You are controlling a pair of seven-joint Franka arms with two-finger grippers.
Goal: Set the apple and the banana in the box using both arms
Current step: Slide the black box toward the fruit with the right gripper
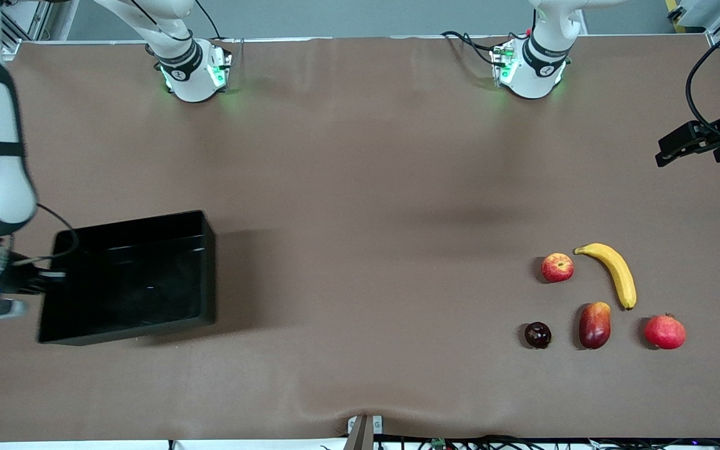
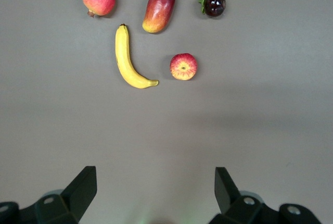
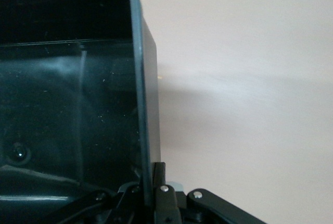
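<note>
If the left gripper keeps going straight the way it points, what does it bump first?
Probably bare table. The open left gripper aims almost straight down; the banana and apple lie off to one side.

Speckled red apple [image 1: 557,267] lies just beside curved yellow banana [image 1: 612,273], well apart from black box [image 1: 129,278].

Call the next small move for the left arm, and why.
Probably bring the left gripper toward the apple or banana and lower it over one. Its jaws stand open with nothing between them, up near the left arm's end of the table, and both fruits lie untouched on the cloth. The right gripper is shut on the wall of the box, which holds no fruit.
</note>
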